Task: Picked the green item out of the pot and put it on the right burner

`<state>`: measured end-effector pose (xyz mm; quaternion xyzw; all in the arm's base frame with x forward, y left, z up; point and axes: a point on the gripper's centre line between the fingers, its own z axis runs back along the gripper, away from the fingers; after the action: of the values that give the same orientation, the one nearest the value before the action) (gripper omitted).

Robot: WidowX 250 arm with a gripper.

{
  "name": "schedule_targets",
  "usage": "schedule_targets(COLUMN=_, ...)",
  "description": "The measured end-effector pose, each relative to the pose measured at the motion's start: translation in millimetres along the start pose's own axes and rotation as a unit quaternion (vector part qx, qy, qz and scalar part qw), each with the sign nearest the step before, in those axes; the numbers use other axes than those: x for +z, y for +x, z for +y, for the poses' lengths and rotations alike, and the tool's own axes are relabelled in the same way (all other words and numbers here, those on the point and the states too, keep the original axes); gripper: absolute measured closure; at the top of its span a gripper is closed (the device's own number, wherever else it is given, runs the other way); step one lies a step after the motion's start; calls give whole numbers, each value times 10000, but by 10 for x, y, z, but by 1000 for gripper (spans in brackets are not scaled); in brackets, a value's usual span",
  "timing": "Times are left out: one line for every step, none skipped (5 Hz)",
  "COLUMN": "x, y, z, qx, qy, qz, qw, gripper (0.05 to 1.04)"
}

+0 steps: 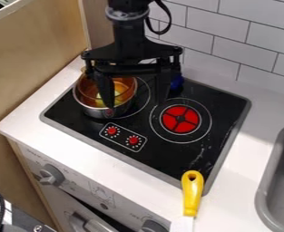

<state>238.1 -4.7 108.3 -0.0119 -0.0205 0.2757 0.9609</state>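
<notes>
Panel: smooth tan wood point(31, 68), near the pot
Pot: round, shiny metal point(94, 111), amber inside, on the stove's left; yellow-green item point(100, 101) within
Pincer point(135, 104): black, hanging down, fingers wide apart, one over the pot
Right burner: round red disc point(180, 119), black cross
Handle: yellow plastic point(192, 192), over the stove's front edge
Sink: grey, rounded rim point(266, 183)

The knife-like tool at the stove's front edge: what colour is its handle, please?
The handle is yellow, as the camera view shows.
</notes>
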Motion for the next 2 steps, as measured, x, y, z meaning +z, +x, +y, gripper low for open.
schedule_targets(x=-50, y=-21, z=9, qx=22, qy=75, qz=79, qw=9999, gripper=84)
schedule_targets(x=-57, y=-28, z=12, qx=189, qy=389, qz=-94, qw=9990, gripper=84)
